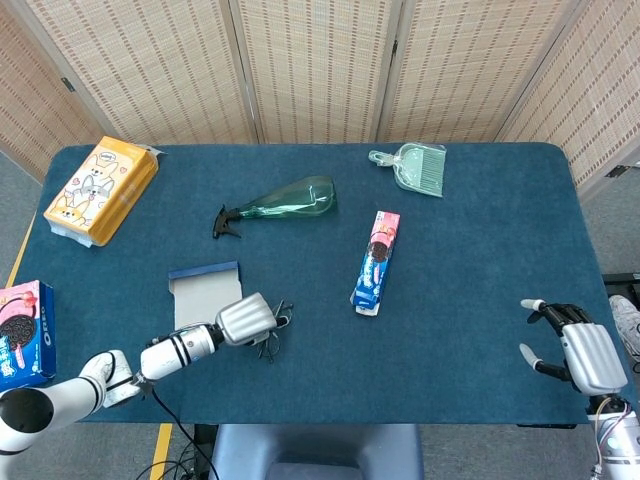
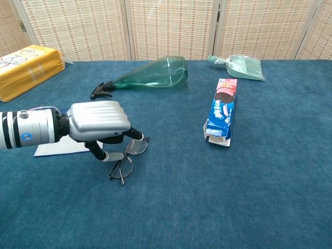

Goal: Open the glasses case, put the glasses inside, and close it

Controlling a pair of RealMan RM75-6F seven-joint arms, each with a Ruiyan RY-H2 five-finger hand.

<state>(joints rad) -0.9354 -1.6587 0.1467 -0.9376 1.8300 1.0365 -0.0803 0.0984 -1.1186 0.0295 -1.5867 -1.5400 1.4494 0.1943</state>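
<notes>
**Inspector:** Nearest item: the glasses lie on the table, just under the left hand; fingers curl onto the frame; whether it is gripped I cannot tell

**Operator:** And the right hand?

**Inspector:** Parked at the table's edge, fingers apart, holding nothing; beyond the left hand the glasses case lies open; advice: pinch the frame, not the lens; lift level; carry left and back over the case
</notes>
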